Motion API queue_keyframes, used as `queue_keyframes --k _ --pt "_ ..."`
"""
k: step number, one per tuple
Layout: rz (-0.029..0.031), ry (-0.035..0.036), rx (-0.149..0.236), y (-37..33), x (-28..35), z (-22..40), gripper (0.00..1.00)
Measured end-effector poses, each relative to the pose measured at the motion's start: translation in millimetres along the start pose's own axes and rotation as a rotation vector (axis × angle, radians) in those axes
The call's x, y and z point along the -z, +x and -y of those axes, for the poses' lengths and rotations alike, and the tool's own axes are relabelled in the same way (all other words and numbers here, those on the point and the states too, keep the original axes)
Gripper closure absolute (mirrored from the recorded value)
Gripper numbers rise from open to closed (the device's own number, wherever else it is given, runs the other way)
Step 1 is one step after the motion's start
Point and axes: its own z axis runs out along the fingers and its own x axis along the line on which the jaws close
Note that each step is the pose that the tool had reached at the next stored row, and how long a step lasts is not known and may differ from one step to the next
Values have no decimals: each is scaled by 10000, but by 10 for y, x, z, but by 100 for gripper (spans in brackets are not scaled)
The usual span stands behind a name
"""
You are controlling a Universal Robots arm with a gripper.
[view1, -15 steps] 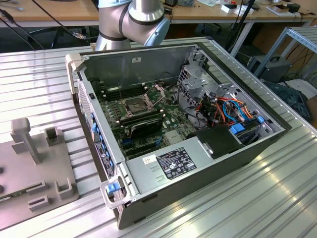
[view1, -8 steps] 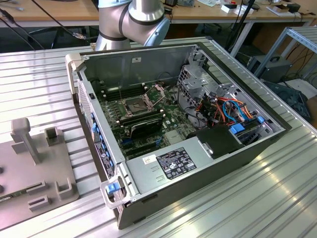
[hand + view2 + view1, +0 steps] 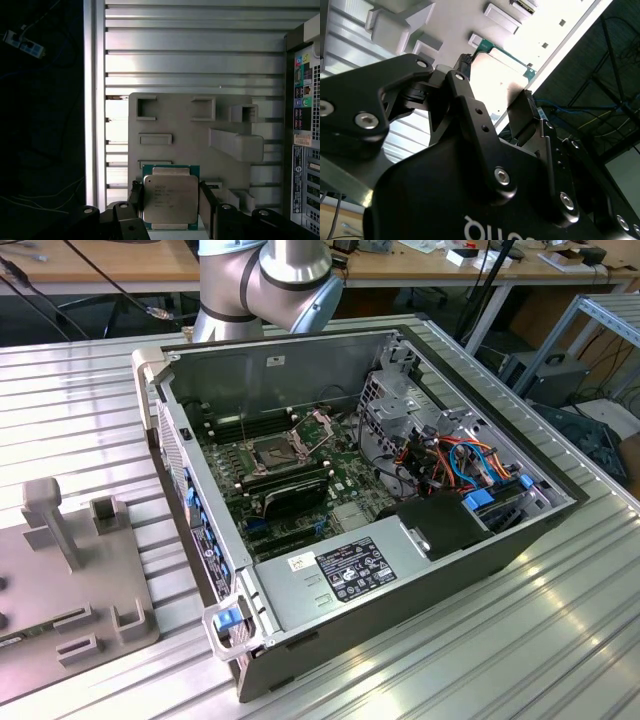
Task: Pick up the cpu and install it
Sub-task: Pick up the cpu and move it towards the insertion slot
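Where the exterior view's left begins, a grey fixture plate point(image 3: 60, 590) with raised blocks and shallow recesses lies on the ribbed metal tabletop point(image 3: 500, 640). Just beside it, toward the middle, sits an open computer case point(image 3: 300, 360) with its motherboard exposed. On that board the socket point(image 3: 275, 452) has its hinged frame standing open, and long black memory sticks point(image 3: 288, 490) lie just beside it on the near side. Above the far wall of the case is the arm point(image 3: 265, 285), silver with blue-grey joint caps. Toward the exterior view's right, the case holds a bundle of orange and blue cables point(image 3: 455, 465).

In both wrist views the pincer point(image 3: 171, 195) point(image 3: 496, 79) is closed narrowly on the cpu point(image 3: 170, 202) point(image 3: 501, 86), with one black finger point(image 3: 206, 205) against each of two opposite edges. The cpu faces silver top up, with a green border showing around it. It is over the fixture plate, near that plate's edge, with the rear panel of the case well apart to one side. The cpu is raised well off the plate.
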Motion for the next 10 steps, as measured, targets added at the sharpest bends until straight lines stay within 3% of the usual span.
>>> queue_keyframes --k 10 --pt "0 -1 1 -46 -1 0 45"
